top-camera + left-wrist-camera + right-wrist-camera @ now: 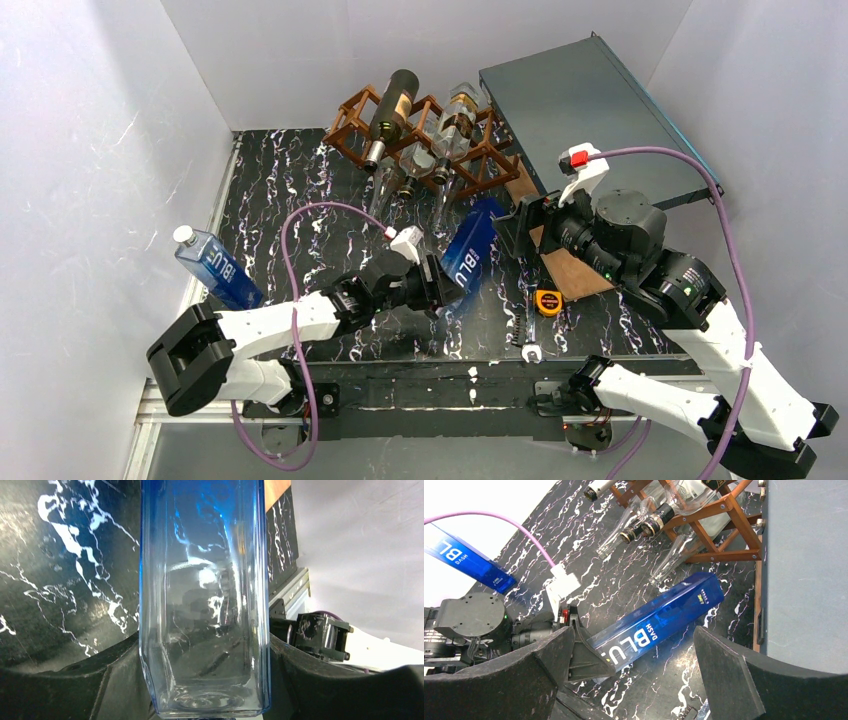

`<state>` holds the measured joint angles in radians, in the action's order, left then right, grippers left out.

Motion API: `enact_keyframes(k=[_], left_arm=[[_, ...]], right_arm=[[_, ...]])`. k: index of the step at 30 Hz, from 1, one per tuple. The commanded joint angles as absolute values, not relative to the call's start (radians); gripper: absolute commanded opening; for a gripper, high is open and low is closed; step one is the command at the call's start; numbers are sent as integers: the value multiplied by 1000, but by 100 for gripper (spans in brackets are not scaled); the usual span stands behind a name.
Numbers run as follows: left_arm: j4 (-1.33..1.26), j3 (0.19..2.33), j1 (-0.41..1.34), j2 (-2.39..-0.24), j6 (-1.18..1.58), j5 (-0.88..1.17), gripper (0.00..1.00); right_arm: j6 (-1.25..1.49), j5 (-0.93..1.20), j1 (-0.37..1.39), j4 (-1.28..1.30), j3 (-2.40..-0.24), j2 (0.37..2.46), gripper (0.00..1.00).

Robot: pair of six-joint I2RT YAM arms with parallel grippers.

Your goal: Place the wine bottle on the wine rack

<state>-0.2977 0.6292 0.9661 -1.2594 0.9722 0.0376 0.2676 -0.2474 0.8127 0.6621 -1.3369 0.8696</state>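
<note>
Near the wine rack [420, 130], your left gripper [438, 284] is clamping the blue BLU bottle [472, 252] by its neck end; right gripper [518, 232] is hanging open; bottle isn't racked yet.

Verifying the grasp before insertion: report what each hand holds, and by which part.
The left hand grips the blue square-sided glass bottle by its neck end, a finger on each side. The right hand is open, holding nothing.

White "BLU DASH" runs along the tilted blue bottle [659, 622]. The second blue bottle [218, 268], far left, reads "BLU" with small "DASH".
</note>
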Motion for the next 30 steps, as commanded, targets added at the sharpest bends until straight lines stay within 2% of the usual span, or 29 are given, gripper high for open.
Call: enact_keyframes(k=[1, 13, 30], left_arm=[[-552, 746, 965, -1189, 885, -66, 0], [-554, 831, 953, -1279, 879, -172, 0], [-556, 964, 890, -1438, 880, -110, 0]], right_arm=[[279, -244, 812, 615, -1351, 861, 98], [278, -245, 813, 624, -1381, 867, 98], [273, -252, 812, 634, -1379, 855, 98]])
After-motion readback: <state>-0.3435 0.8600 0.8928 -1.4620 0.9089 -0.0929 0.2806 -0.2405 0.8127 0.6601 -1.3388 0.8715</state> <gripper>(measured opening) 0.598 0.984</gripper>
